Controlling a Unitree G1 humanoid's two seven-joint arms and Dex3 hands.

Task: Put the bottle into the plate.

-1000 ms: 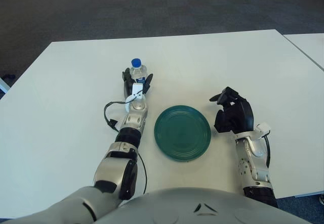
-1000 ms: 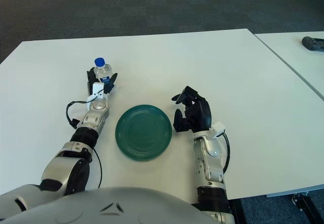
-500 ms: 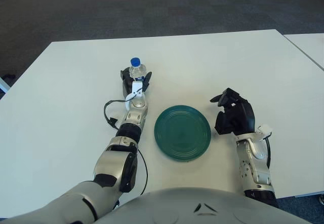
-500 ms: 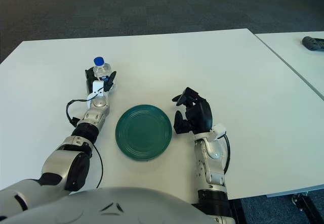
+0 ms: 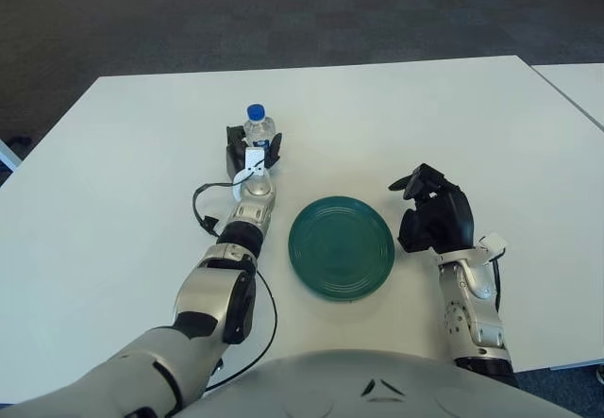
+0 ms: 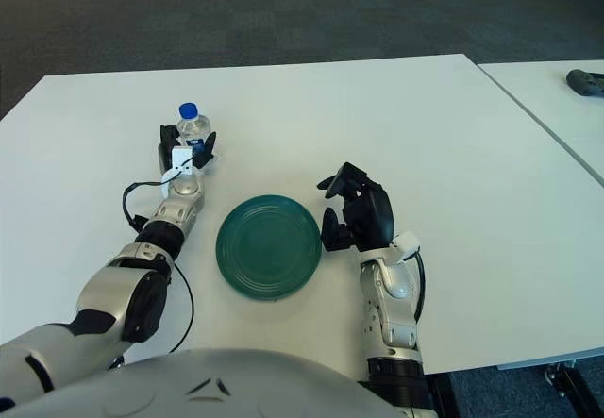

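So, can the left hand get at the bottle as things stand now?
Probably yes: the left hand is already at the upright bottle, fingers on both sides of it, with nothing between; a firm grip cannot be confirmed.

Both arms: silver-grey metallic shells split by black joint bands, each ending in a black three-finger hand, left hand point(image 5: 251, 153) and right hand point(image 5: 432, 218). Left forearm point(image 5: 247, 222) has a black cable looping out on its left side up to a small white block at the wrist; right wrist carries a white tab and a short black cable. Smooth grey torso shell point(image 5: 377, 385) along the near edge, small dark triangular marks on it.
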